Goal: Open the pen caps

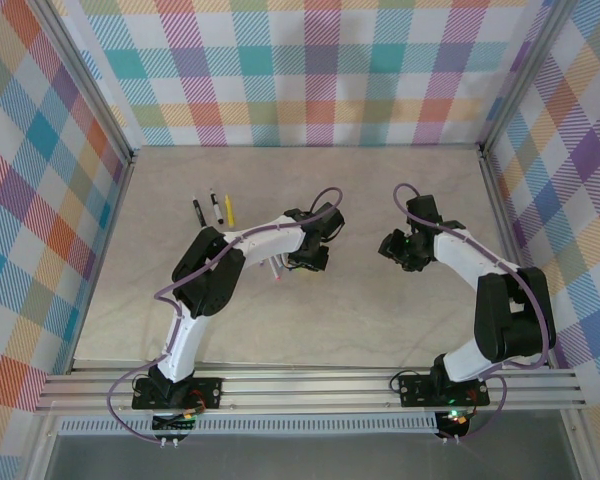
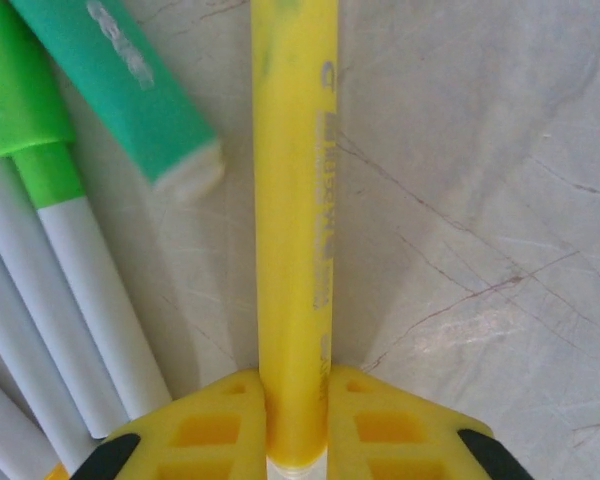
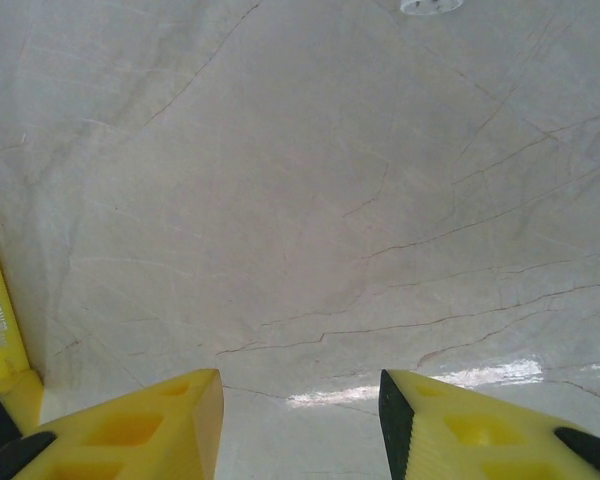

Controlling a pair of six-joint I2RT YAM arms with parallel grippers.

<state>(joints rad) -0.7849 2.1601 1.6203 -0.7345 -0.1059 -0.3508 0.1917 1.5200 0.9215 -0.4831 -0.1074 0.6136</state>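
My left gripper (image 2: 295, 385) is shut on an all-yellow pen (image 2: 292, 200), which runs straight out from the jaws just above the table. Beside it on the left lie several white-barrelled pens (image 2: 90, 300); one has a bright green pen cap (image 2: 15, 90) on it. A teal pen end (image 2: 130, 90) lies next to that cap. From above, the left gripper (image 1: 308, 255) sits mid-table over loose pens (image 1: 275, 268). My right gripper (image 3: 300, 385) is open over bare table, facing the left one (image 1: 395, 248). The yellow pen (image 3: 0, 310) is at its left edge.
Three more pens (image 1: 214, 208), black, white and yellow, lie side by side at the back left of the marble-look table (image 1: 310, 330). Metal frame rails (image 1: 490, 190) and checkered walls close in the sides and back.
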